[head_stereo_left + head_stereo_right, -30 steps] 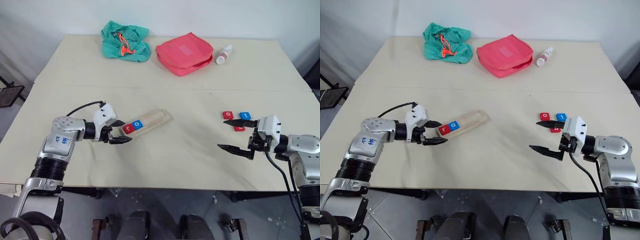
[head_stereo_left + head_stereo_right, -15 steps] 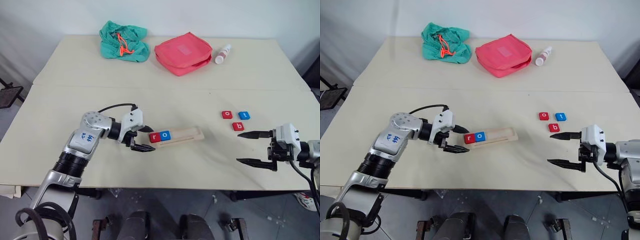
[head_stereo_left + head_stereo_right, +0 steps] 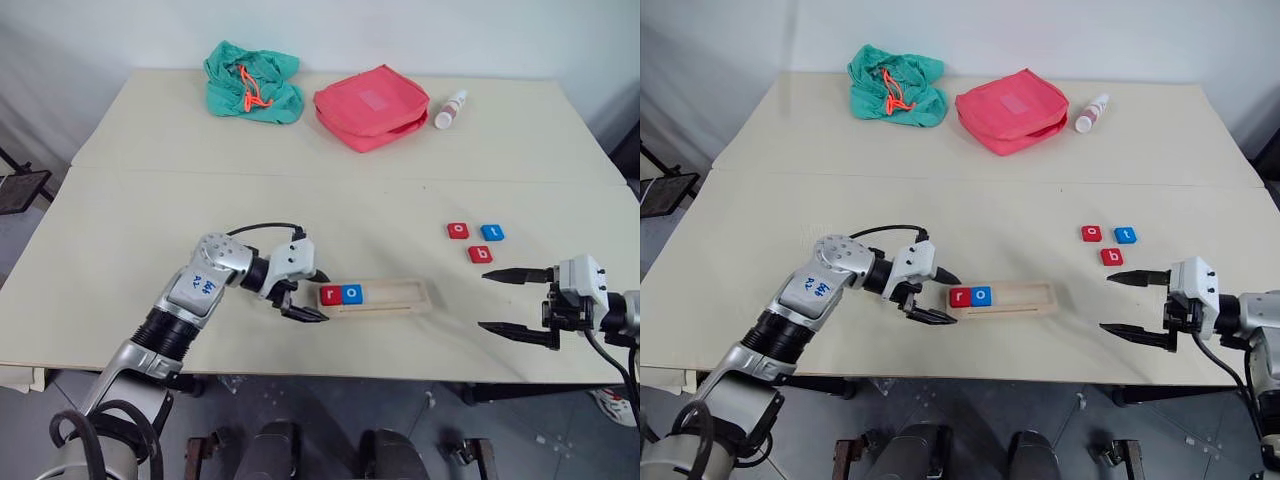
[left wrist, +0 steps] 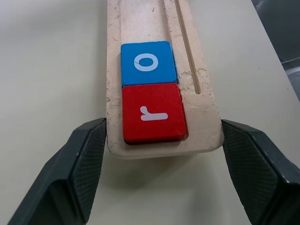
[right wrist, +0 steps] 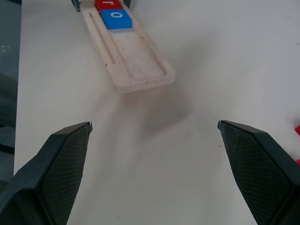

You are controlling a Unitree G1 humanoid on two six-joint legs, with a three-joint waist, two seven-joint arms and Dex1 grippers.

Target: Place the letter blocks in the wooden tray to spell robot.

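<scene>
The wooden tray [image 3: 400, 296] is held a little above the table near its front edge, parallel to it. A red r block [image 3: 331, 295] and a blue o block [image 3: 352, 294] sit side by side at its left end. My left gripper [image 3: 320, 297] is shut on that end; in the left wrist view its fingers [image 4: 86, 159] press both sides of the tray [image 4: 140, 18]. A red o block [image 3: 458, 230], a blue t block [image 3: 490, 232] and a red b block [image 3: 480, 254] lie loose to the right. My right gripper [image 3: 484, 301] hovers open and empty just in front of them.
At the back of the table lie a green cloth [image 3: 250, 82], a pink pouch [image 3: 370, 105] and a small white bottle [image 3: 449, 108]. The table's front edge runs just below the tray and both grippers.
My left gripper moved right with the tray, which turned from a slant to run parallel to the front edge. My right gripper drew back to the right, away from the loose blocks.
</scene>
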